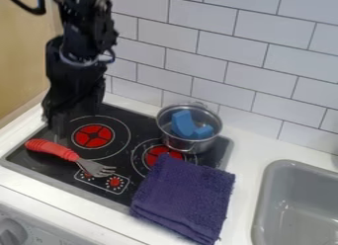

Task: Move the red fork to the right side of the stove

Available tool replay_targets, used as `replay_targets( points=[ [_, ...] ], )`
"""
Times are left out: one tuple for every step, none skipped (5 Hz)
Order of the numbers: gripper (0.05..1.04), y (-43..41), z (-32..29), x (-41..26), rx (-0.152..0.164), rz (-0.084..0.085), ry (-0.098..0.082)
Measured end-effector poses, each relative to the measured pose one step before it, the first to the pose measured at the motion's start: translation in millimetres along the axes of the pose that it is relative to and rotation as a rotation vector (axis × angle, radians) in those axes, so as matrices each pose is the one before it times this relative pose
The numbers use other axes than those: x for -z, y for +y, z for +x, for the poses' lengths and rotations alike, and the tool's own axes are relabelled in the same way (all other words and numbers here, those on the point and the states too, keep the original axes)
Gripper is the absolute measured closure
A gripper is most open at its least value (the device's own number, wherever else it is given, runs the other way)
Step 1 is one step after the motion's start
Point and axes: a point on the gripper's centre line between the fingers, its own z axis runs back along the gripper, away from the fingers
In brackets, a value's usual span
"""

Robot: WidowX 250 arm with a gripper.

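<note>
The black gripper (64, 121) hangs from the upper left over the left part of the black stove top (132, 121), just behind the fork's handle end. A fork with a red handle (53, 149) and grey metal tines lies at the stove's front left. Its handle points to the left and its tines point right, beside the printed control dials. I cannot tell whether the gripper touches the handle.
A metal pot (188, 144) with a blue object (188, 125) inside stands at the stove's back right. A folded purple towel (185, 197) covers the front right corner and hangs onto the counter (261, 145). The grey sink (290, 209) is at the right, and the tiled wall stands behind.
</note>
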Motion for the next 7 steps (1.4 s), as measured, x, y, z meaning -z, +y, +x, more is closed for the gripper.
replay_targets(
  points=[
    [0.085, 6.48, -2.73, 11.76, -0.0031, 0.0241, 0.0040],
    [0.085, 4.48, 1.16, 12.08, 0.0016, 0.0481, -0.0237],
    [0.085, 1.39, -1.95, 6.98, -0.0011, 0.0217, 0.0015],
    [0.139, 7.72, -1.19, 2.01, -0.0018, 0.0365, -0.0025],
    [0.451, 2.16, -1.01, 4.18, 0.0397, 0.0243, 0.0005],
    [0.732, 1.08, -1.14, 0.50, 0.0231, 0.0151, 0.0060],
    [0.770, 0.41, 0.01, 0.34, 0.0173, 0.0149, 0.0003]
  ],
)
